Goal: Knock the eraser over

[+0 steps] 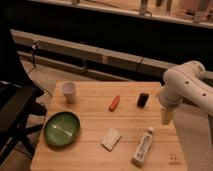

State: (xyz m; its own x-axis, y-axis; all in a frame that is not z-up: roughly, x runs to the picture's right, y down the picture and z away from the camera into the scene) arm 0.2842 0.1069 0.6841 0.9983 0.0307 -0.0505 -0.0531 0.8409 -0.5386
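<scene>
The eraser (143, 99) is a small black block with rounded edges, on the wooden table (90, 155) toward its far right part. My white arm comes in from the right edge. My gripper (166, 118) hangs down at the table's right edge, to the right of the eraser and a little nearer the camera, apart from it.
A white cup (69, 91) stands at the far left. A green bowl (62, 128) sits at the front left. An orange-red piece (114, 102) lies left of the eraser. A cream block (111, 138) and a lying white bottle (143, 146) are at the front. A black chair (15, 107) stands left.
</scene>
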